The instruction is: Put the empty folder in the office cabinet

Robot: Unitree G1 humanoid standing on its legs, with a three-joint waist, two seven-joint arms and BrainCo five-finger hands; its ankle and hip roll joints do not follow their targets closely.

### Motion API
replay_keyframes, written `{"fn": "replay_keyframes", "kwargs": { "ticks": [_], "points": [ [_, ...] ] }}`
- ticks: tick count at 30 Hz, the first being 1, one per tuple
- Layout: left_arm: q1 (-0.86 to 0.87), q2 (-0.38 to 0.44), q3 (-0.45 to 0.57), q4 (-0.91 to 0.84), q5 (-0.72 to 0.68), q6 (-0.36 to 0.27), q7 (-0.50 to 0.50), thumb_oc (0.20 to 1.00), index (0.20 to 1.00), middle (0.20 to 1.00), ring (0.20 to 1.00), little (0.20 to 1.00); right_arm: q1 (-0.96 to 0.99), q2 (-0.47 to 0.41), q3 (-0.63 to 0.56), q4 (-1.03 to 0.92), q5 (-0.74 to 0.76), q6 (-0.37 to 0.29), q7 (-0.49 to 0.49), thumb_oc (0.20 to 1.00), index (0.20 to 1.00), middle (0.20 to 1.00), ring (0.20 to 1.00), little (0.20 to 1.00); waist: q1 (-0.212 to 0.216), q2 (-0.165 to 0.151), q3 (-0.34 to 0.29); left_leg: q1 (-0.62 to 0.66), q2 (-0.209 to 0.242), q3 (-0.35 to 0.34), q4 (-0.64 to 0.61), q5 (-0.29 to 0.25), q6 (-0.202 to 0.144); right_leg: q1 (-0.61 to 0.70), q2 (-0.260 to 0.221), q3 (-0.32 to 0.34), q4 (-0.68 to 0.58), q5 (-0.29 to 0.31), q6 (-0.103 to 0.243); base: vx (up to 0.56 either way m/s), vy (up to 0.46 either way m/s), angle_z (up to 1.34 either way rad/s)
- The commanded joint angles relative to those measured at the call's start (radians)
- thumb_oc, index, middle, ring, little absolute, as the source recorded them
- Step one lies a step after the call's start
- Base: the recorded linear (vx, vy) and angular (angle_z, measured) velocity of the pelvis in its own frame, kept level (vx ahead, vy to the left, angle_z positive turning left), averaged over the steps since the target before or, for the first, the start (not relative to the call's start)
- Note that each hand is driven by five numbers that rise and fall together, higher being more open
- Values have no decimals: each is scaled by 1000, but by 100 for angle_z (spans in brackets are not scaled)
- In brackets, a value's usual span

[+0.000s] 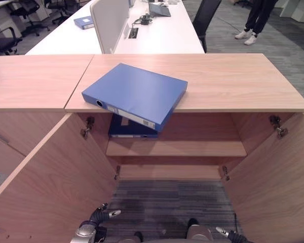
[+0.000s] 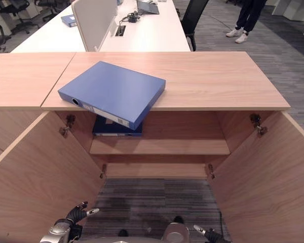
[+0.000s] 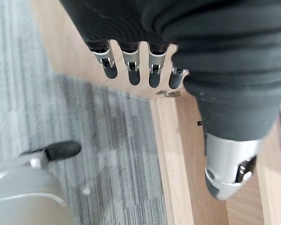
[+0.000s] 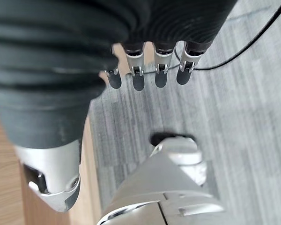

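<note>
Two doors stand wide open on the cabinet [image 1: 202,147], so the shelf [image 1: 192,148] is ready to load. Centre frame, the blue folder [image 1: 137,93] lies flat on the cabinet top [image 1: 233,81], one corner jutting past the front edge, probably easy to grab there. Another blue folder [image 1: 129,130] sits on the shelf below. Low in the frame, the left hand [image 1: 102,215] and right hand [image 1: 224,233] hang with fingers loose, holding nothing.
</note>
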Motion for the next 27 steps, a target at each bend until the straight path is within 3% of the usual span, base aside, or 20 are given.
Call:
{"fn": "replay_keyframes", "kwargs": {
  "ticks": [1,9,15,16,18,20,22,23,24,27],
  "points": [
    [-52,-11,14,-47,-4,-29,1,1000,1000,1000,1000,1000,-43,-34,30,-13,-8,-20,0,1000,1000,1000,1000,1000,19,35,3,-39,-50,41,37,-96,37,73,-42,-7,-108,72,46,-2,-121,-14],
    [-47,0,10,-95,41,-42,25,1000,1000,1000,1000,1000,-41,-38,46,-27,-23,-19,7,1000,1000,1000,1000,1000,19,21,-10,-30,-32,48,14,-77,12,131,-36,-24,-217,87,53,16,-93,-5],
    [-24,63,46,-336,125,-36,71,1000,1000,1000,1000,1000,-22,-52,21,-29,-29,-21,0,1000,1000,1000,1000,1000,25,23,-12,-20,-17,28,7,-65,-5,168,-19,-50,-250,79,47,-2,-80,3],
    [-1,96,93,-467,181,-43,113,1000,1000,1000,1000,1000,-14,-53,-1,-33,-31,-27,-6,1000,1000,1000,1000,1000,36,20,-13,-22,-13,20,5,-62,-9,175,-14,-59,-255,74,46,4,-56,12],
    [17,114,123,-542,228,-42,144,1000,1000,1000,1000,1000,-6,-48,-12,-34,-33,-30,-9,1000,1000,1000,1000,1000,41,17,-13,-22,-10,15,4,-61,-13,180,-11,-65,-258,71,45,5,-74,16],
    [56,141,198,-689,391,-50,246,1000,1000,1000,1000,1000,11,-31,-31,-35,-54,-42,-30,1000,1000,1000,1000,1000,53,7,-21,-20,-4,5,1,-60,-22,200,-4,-80,-273,65,44,31,-118,24],
    [62,154,237,-771,503,-62,343,1000,1000,1000,1000,1000,20,-22,-26,-33,-71,-51,-43,1000,1000,1000,1000,1000,57,2,-27,-17,0,3,1,-62,-28,213,0,-87,-287,64,43,29,-79,21],
    [64,154,238,-772,503,-61,343,1000,1000,1000,1000,1000,20,-22,-25,-33,-71,-51,-43,1000,1000,1000,1000,1000,56,2,-27,-16,0,3,1,-62,-28,214,0,-87,-288,64,43,27,-60,5],
    [57,167,258,-807,600,-47,432,1000,1000,1000,1000,1000,28,-13,-14,-36,-78,-60,-52,1000,1000,1000,1000,1000,58,0,-32,-13,4,6,1,-65,-32,221,3,-91,-298,64,43,22,-49,0],
    [43,199,285,-864,708,-29,515,1000,1000,1000,1000,1000,34,-3,3,-35,-73,-66,-54,1000,1000,1000,1000,1000,54,0,-36,-7,10,7,1,-66,-39,228,7,-92,-306,63,43,15,-43,1]
  ]
}}
